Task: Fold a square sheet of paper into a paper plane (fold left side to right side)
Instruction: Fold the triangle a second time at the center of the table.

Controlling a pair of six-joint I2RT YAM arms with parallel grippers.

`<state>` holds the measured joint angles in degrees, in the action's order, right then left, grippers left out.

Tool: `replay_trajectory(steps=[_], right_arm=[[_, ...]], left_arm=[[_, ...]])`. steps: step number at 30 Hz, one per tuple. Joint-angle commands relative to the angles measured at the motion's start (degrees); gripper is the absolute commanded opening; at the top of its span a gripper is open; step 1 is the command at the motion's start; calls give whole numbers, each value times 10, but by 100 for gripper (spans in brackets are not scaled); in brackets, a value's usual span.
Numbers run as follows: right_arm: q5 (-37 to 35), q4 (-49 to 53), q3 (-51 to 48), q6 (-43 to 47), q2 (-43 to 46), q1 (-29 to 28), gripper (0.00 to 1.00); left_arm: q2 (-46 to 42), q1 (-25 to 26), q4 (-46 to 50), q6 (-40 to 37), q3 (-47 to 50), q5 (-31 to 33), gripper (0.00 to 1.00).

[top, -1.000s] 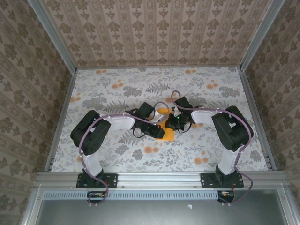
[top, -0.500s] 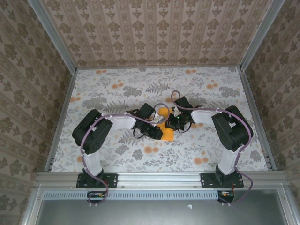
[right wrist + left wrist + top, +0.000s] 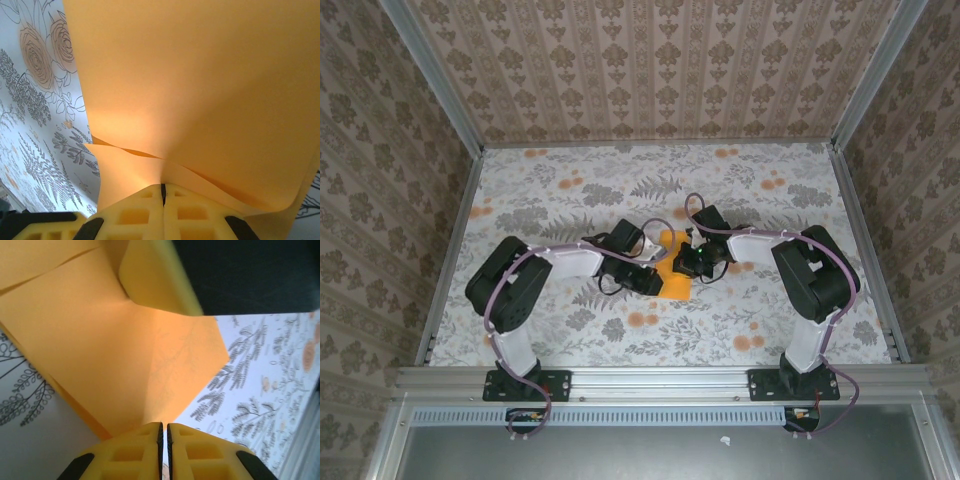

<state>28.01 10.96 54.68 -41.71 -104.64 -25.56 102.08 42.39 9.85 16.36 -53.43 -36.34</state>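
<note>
Top view: the orange paper sheet (image 3: 674, 284) lies near the middle of the counter (image 3: 800, 200), which is covered by a grey-white flowered cloth (image 3: 570, 190). Both arms reach in over the sheet and hide much of it. The left fingers (image 3: 654, 283) come at it from 8 o'clock, and the right fingers (image 3: 693, 264) from 3 o'clock. Patterned walls (image 3: 650, 60) close the counter in at 9, 12 and 3 o'clock.

Left wrist view: the left fingers (image 3: 154, 434) at 6 o'clock are pressed together to a thin slit and are just by a lower corner of the orange paper sheet (image 3: 115, 350). The sheet rises from them toward 11 o'clock, with a crease running up its middle. A yellow finger of the right gripper shows at 12 o'clock beneath a dark body (image 3: 245, 275) that blocks the view at 1 o'clock. The flowered cloth (image 3: 260, 370) shows at 3 and 8 o'clock.

Right wrist view: the right fingers (image 3: 156, 196) at 6 o'clock are pressed together on the orange paper sheet (image 3: 200, 75). Two layers part slightly just above them. The sheet covers the view from 12 to 4 o'clock, and the flowered cloth (image 3: 40, 100) shows at 9 o'clock.
</note>
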Motion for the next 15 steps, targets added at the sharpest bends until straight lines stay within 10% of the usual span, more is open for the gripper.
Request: replay_trajectory(steps=[1,15], right_arm=[[-38,60,-3,9,-25,-3,4],[-37,61,-3,9,-26,-3,4]], left_arm=[[-37,-13,-31,16,10,-47,13],[9,-17,-1,-12,-6,-36,13]])
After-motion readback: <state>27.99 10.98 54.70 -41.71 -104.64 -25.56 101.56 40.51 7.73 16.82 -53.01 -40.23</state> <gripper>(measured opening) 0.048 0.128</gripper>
